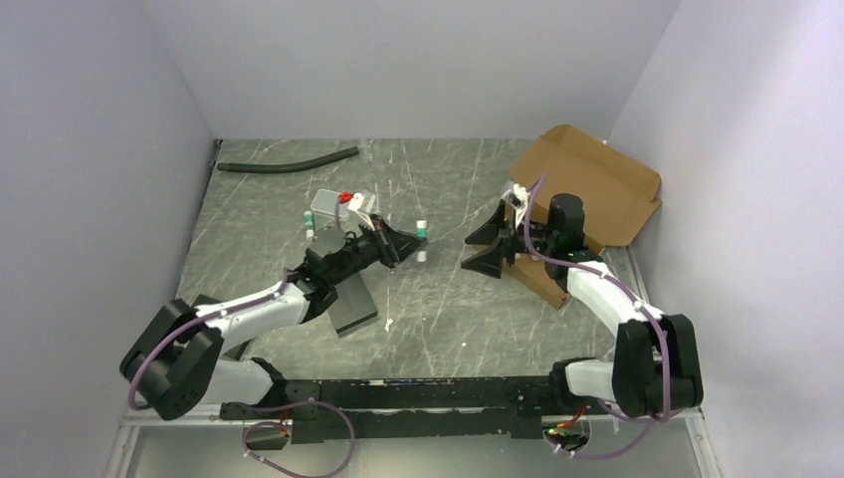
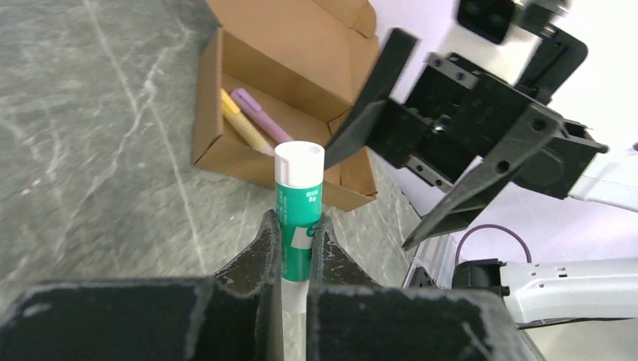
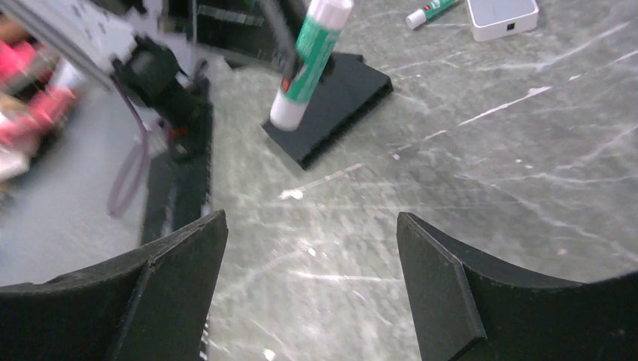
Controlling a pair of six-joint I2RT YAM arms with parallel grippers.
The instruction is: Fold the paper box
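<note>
Between the fingers of the left claw (image 2: 297,226), a green glue stick (image 2: 299,192) is clamped; opposite, the right claw (image 1: 470,253) is spread apart, the paper box (image 1: 597,179) behind it.

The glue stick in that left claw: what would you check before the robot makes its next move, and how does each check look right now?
1. Grip on the glue stick: ok. The left gripper is shut on its green body, and the stick stands upright.
2. Right gripper ready: ok. Its jaws are wide open with nothing between them.
3. Gap between the grippers: ok. They face each other and do not touch.
4. Paper box open: ok. The lid is folded back; a yellow pen and a purple pen lie inside.
5. Glue stick's cap seated: cannot tell.
</note>
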